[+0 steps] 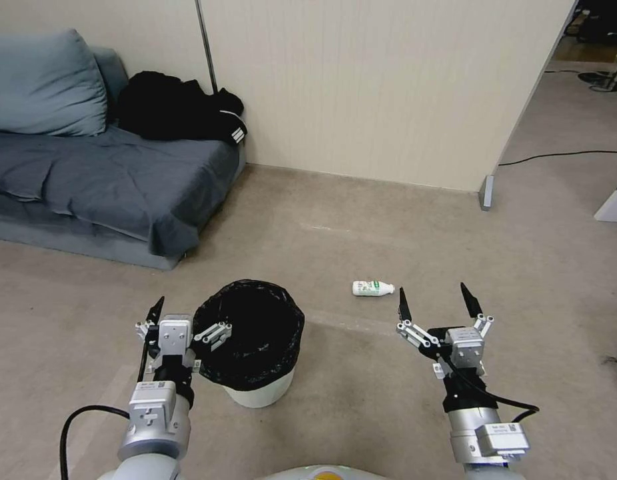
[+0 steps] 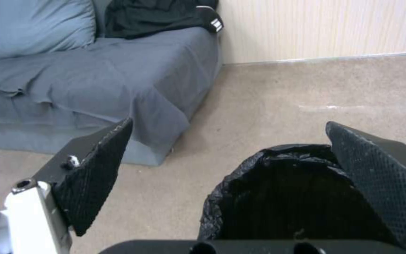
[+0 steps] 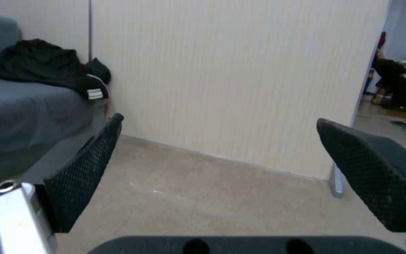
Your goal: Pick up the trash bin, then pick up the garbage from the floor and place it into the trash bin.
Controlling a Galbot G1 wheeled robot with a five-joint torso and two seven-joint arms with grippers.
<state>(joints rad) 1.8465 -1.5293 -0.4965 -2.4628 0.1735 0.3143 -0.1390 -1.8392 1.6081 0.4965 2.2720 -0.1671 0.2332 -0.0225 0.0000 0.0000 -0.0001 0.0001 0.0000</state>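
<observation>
the left gripper (image 1: pixel 183 320) is straddling the trash bin (image 1: pixel 255 343) rim, fingers spread (one inside, one outside), lining up a pinch. the right gripper (image 1: pixel 436 301) is hovering empty and spread near the bottle (image 1: pixel 372 288) lying on the floor.

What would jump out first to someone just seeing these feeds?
The trash bin with its glossy black liner stands on the carpet right before the robot, and the open left gripper straddles its near-left rim, one finger over the liner. A white bottle with a green label lies on the floor just left of the open right gripper. A grey sofa sits at far left.
</observation>
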